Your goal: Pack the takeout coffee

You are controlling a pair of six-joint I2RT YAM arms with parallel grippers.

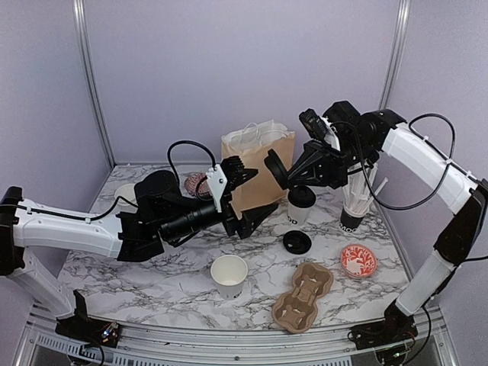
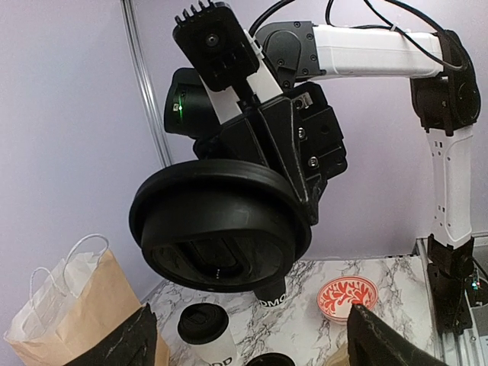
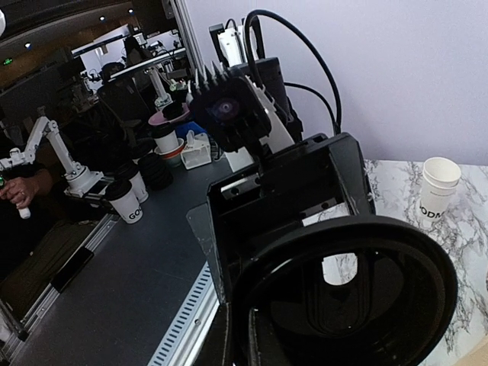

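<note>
A black plastic lid (image 2: 221, 232) hangs in the air above the table, and my right gripper (image 1: 277, 171) is shut on its edge. It fills the lower right wrist view as well, lid (image 3: 351, 297). My left gripper (image 1: 258, 192) faces the lid with its jaws wide open on either side, touching nothing; its fingertips (image 2: 389, 343) show at the bottom corners. One takeout coffee (image 1: 301, 204) stands lidded on the marble beside the bag, also seen as a lidded cup (image 2: 204, 329). A second white cup (image 1: 229, 274) stands open without a lid. A spare black lid (image 1: 296, 242) lies flat.
A brown paper bag (image 1: 258, 164) stands at the back centre. A cardboard cup carrier (image 1: 303, 293) lies near the front. A red-patterned bowl (image 1: 358, 261) sits at the right, another (image 1: 197, 184) behind my left arm. A dark cup of white sticks (image 1: 354, 206) stands at the right.
</note>
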